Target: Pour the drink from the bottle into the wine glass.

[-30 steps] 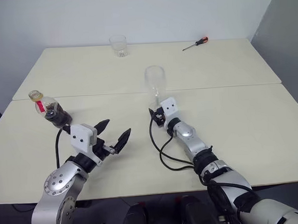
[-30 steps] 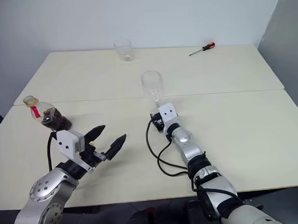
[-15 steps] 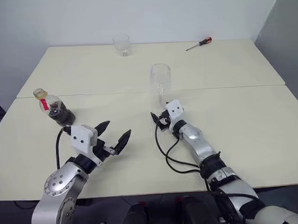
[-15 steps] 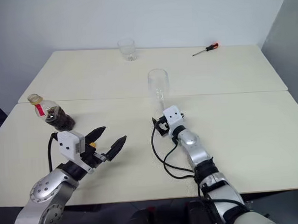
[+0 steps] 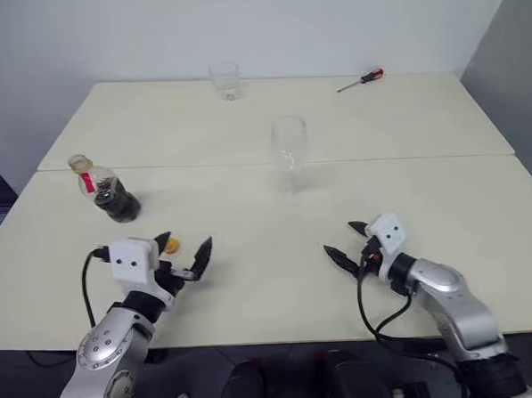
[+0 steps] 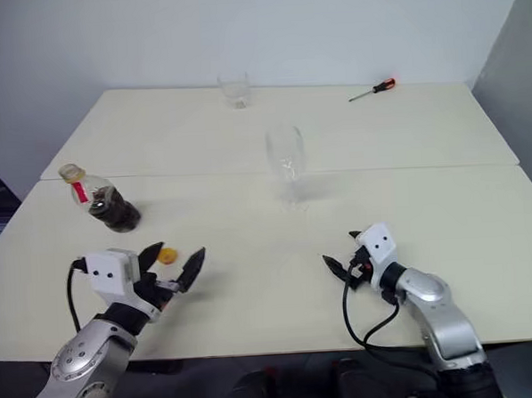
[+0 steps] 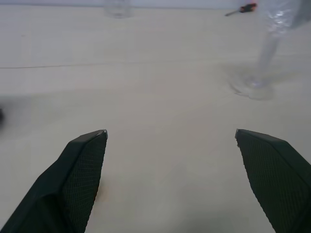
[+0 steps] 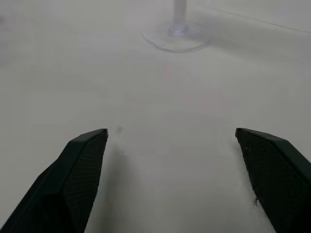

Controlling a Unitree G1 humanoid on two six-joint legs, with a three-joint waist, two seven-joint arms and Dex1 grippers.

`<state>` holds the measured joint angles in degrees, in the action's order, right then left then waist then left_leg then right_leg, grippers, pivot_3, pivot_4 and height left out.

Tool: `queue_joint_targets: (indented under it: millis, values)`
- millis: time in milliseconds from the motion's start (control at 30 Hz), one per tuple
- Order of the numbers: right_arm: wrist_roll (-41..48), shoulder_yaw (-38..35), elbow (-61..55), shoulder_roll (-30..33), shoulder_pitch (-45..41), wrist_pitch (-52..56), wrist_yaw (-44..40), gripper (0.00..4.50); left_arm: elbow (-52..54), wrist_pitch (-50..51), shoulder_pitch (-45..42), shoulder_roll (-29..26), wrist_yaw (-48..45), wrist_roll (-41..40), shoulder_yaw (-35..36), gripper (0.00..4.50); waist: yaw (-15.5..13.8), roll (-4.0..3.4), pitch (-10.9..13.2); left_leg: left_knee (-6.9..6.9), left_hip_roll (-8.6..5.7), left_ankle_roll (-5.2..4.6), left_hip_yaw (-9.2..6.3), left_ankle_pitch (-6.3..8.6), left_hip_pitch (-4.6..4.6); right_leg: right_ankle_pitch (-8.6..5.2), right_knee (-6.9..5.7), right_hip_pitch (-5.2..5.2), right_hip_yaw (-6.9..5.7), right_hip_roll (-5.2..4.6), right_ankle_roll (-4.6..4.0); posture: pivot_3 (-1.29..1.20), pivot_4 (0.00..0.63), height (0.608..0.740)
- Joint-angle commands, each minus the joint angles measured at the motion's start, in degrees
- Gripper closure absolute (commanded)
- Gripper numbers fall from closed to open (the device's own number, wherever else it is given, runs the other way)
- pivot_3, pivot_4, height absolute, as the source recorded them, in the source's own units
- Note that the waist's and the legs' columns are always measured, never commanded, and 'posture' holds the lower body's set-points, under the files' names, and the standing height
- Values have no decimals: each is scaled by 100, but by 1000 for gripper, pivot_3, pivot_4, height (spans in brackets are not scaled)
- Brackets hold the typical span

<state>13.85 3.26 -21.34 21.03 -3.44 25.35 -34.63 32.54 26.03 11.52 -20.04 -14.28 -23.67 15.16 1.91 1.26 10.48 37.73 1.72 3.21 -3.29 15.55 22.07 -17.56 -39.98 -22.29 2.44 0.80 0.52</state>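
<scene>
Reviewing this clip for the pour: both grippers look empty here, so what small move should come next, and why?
Probably the left gripper should reach toward the bottle. It is open and holds nothing, and the bottle with its dark drink stands on the table on that side. The wine glass stands upright and empty at mid-table. The right gripper is open too, short of the glass.

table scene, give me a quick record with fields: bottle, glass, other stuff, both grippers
bottle: upright at table's left, dark drink inside
orange cap: on table beside left gripper
wine glass: upright, mid-table, looks empty
tumbler: far edge
screwdriver: far right
left gripper: open, holding nothing
right gripper: open, holding nothing
</scene>
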Motion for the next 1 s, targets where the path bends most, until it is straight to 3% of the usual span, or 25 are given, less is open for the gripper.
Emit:
queue_joint_targets:
  millis: [33,300,533,1000]
  values:
    - [790,-171,-1127,163,30,312,-292,17,-59,-24,-113,147,577,322,306,0,6,1,-1,-2,0,0,0,0,-3,0,0,1,0,2,0,0,150,740]
    - [1476,-161,-1906,460,-147,462,-423,17,-184,-133,-360,586,1506,813,586,0,-23,12,3,-8,-3,1,3,0,-3,5,12,7,0,-5,10,0,150,740]
    - [1579,-15,-2236,1097,127,-66,-1208,17,-778,-746,-745,455,1658,1238,816,0,-39,18,3,-10,-8,1,2,0,-1,5,24,9,-9,-4,10,0,150,740]
    - [1786,3,-2126,1079,65,-26,-1068,17,-2329,-1775,-1648,195,1527,1437,1006,0,-38,25,1,-8,-5,1,5,-1,-2,9,25,13,-5,-6,14,0,150,740]
